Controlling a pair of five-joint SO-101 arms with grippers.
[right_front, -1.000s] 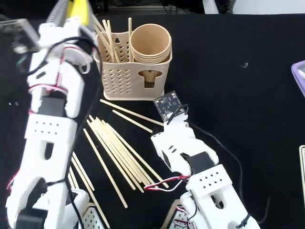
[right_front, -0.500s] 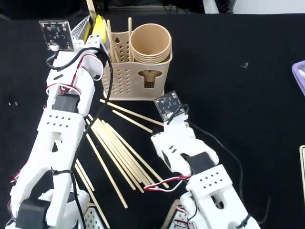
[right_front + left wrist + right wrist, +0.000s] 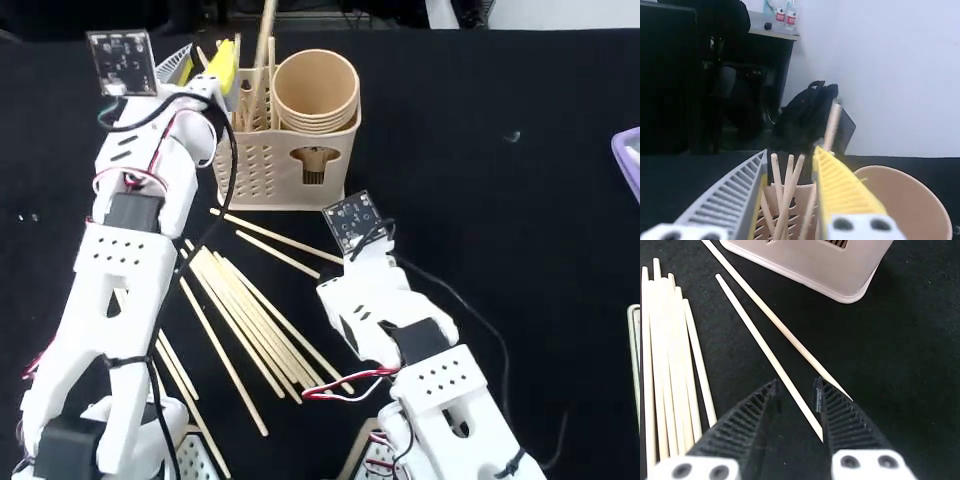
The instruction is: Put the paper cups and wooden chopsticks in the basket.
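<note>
Left claw (image 3: pixel 789 152) is over the basket (image 3: pixel 270 170), upper left of the high view. Its jaws are spread above the sticks already standing inside. One tall stick (image 3: pixel 832 125) pokes up just past the yellow jaw, and I can't tell if they touch. The cups (image 3: pixel 316 90) are nested in the basket's right compartment.

Right claw (image 3: pixel 795 385) sits low over the tabletop (image 3: pixel 500 250) at frame centre, jaws apart. It straddles the near end of a loose stick (image 3: pixel 765 347) without pinching it. The stick's long axis runs diagonally from the claw up-left toward the basket's front edge. A second stick (image 3: pixel 780 327) lies just beside it, nearly parallel. The bundle (image 3: pixel 245 320) lies lower left, between the arms.

My read: closing the left claw is next. The right claw gripping that close to the end means the stick will likely droop or swing.
</note>
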